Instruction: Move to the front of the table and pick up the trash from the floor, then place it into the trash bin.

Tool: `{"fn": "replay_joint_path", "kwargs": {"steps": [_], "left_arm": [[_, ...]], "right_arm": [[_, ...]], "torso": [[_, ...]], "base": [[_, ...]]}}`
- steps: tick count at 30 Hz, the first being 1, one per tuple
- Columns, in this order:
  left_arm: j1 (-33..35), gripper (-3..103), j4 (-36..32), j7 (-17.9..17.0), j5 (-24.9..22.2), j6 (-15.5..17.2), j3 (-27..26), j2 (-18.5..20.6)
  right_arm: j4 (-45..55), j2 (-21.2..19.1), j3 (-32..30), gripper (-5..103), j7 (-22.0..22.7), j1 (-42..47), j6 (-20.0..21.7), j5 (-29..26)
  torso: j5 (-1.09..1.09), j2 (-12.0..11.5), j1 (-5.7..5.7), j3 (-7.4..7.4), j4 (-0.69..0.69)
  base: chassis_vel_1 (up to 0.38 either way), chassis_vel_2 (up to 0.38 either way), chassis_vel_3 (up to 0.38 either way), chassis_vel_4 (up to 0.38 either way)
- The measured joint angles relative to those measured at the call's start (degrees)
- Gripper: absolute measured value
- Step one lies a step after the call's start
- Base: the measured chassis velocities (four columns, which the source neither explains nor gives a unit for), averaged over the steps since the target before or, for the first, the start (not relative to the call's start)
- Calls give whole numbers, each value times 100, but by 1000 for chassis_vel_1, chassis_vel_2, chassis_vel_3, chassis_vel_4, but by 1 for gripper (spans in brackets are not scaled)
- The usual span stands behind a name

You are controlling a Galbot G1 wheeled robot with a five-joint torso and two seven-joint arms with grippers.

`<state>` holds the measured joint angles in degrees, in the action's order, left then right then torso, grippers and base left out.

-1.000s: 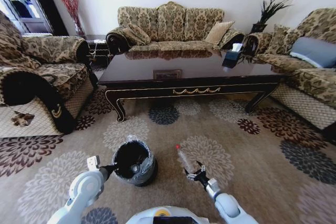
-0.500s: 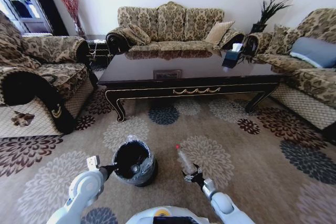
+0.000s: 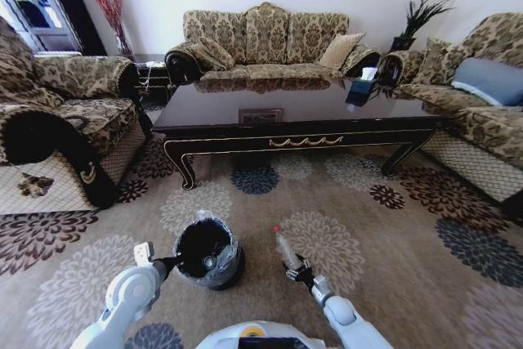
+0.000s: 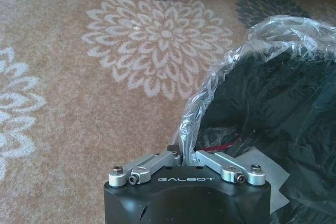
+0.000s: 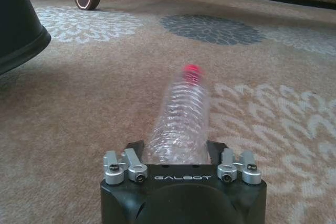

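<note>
Right hand (image 5: 176, 153): fingers spread around bottle (image 5: 181, 116) base on floor (image 3: 392, 259), ready to grip. Left hand (image 4: 182, 157): pinching bin (image 3: 208, 252) liner, steadying it.

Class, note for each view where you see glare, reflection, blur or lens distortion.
Head view: wide-angle bending at the edges; the table top mirrors the sofa. Left wrist view: glare on the trash bin liner. Right wrist view: the bottle looks soft, its red cap blurred.

The right tool (image 5: 176, 153) sits low over the floor (image 5: 94, 103), its fingers open on either side of the clear red-capped bottle (image 5: 181, 124) lying there.
</note>
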<state>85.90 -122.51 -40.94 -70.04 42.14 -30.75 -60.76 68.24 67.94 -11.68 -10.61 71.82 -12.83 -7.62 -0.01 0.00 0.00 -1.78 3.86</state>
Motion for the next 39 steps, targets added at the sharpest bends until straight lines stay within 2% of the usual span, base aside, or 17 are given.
{"fn": "replay_joint_path", "kwargs": {"steps": [2, 3, 6, 8, 11, 13, 17, 21, 24, 26, 33, 35, 39], "left_arm": [[13, 0, -6, -8, 16, 0, 26, -13], [13, 0, -6, -8, 16, 0, 26, -13], [31, 0, -14, -8, 44, 0, 71, -36], [32, 0, -14, -8, 49, 0, 78, -38], [34, 0, -41, -8, 73, 0, 115, -45], [34, 0, -46, -8, 74, 0, 120, -44], [31, 0, -61, -22, 80, 0, 162, -41], [13, 0, -67, -30, 107, 0, 246, -48], [-6, 0, -67, -42, 121, 0, 298, -47], [-58, 0, -67, -88, 135, 0, 408, -43], [-160, 0, -67, -136, 205, 0, 607, -42], [-229, 0, -59, -137, 270, 0, 770, -45], [-305, 0, -42, -146, 354, 0, 965, -54]], "right_arm": [[36, -18, -20, 53, -10, 49, -24, 38], [36, -18, -20, 53, -10, 49, -24, 38], [86, -32, -46, 43, -18, 116, -36, 54], [97, -33, -50, 43, -19, 126, -37, 54], [207, -55, -88, 33, -20, 193, -36, 41], [233, -62, -103, 32, -21, 206, -36, 36], [555, -160, -326, 32, -30, 346, -18, -141], [1176, -277, -760, 32, -35, 549, 150, -953], [1350, -347, -867, 32, -39, 616, 151, -1064], [1905, -523, -1059, 32, -48, 843, 151, -1266], [3275, -640, -1180, 32, -98, 1402, -25, -1084], [3849, -637, -1106, 32, -163, 1689, -123, -812], [4342, -650, -966, 32, -222, 1910, -223, -499]], "torso": [[1, 0, 0, 0, 0], [1, 0, 0, 0, 0], [1, 0, 0, 1, 0], [1, 0, 0, 1, 0], [1, 0, 0, 1, 0], [2, 0, 0, 0, 0], [1, 0, 0, 0, 0], [2, 0, 0, 1, -1], [1, 0, 0, 0, 0], [1, 0, 0, 0, 1], [1, 0, 0, 0, 0], [1, 0, 0, 1, 1], [0, 0, 0, 1, 1]], "base": [[0, 0, 0, 0], [0, 0, 0, 0], [0, 0, 0, 0], [0, 0, 0, 0], [0, 0, 0, 0], [0, 0, 0, 0], [0, 0, 0, 0], [0, 0, 0, 0], [0, 0, 0, 0], [0, 0, 0, 0], [0, 0, 0, 0], [0, 0, 0, 0], [0, 0, 0, 0]]}}
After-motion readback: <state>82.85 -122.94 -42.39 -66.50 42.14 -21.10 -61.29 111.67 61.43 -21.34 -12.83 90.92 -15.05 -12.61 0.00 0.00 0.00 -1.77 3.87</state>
